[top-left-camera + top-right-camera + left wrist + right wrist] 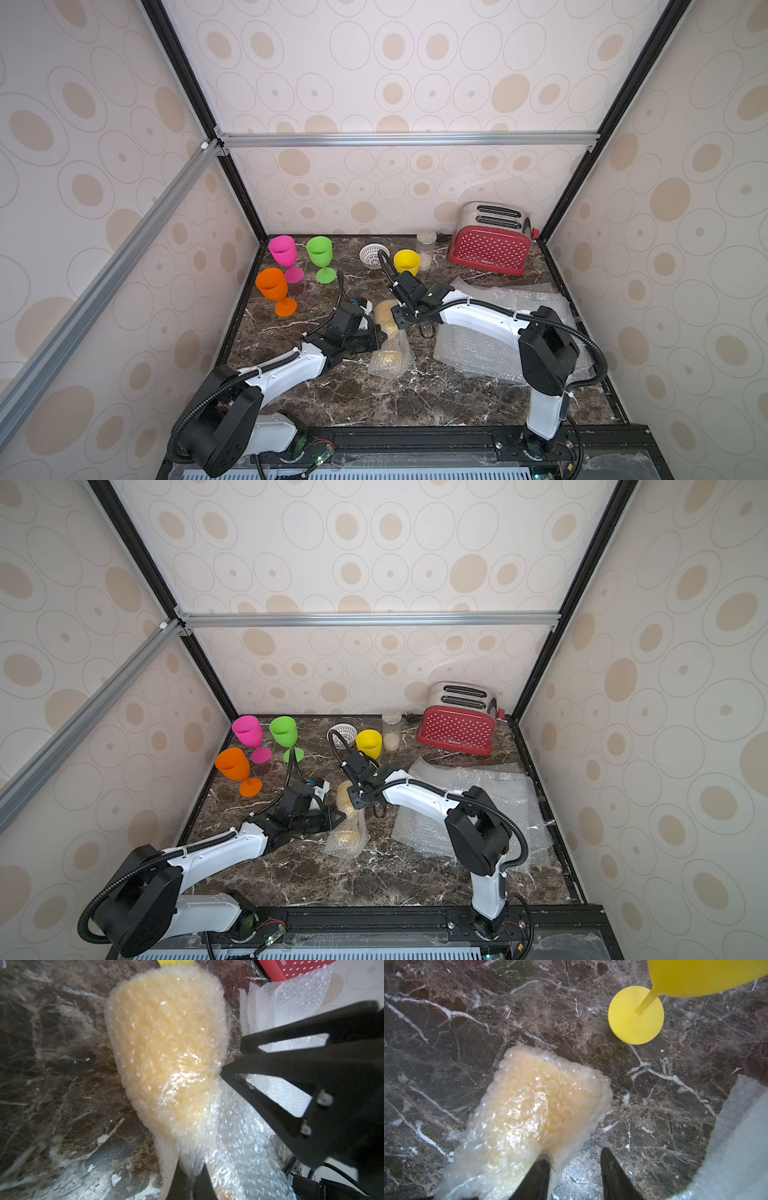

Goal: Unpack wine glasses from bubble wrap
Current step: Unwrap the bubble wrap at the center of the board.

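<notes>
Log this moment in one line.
left tool: shut on bubble wrap; right tool: open, at wrap edge; amber goblet: wrapped, lying; pink goblet, orange goblet, green goblet, yellow goblet: unwrapped, upright

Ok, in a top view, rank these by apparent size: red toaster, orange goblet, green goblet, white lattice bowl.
1. red toaster
2. orange goblet and green goblet: near alike; orange sits nearer the camera, so unranked.
3. white lattice bowl, smallest.

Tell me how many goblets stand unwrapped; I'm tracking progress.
4: pink goblet, green goblet and orange goblet back left; yellow goblet beside the white bowl. None seems hidden.
</notes>
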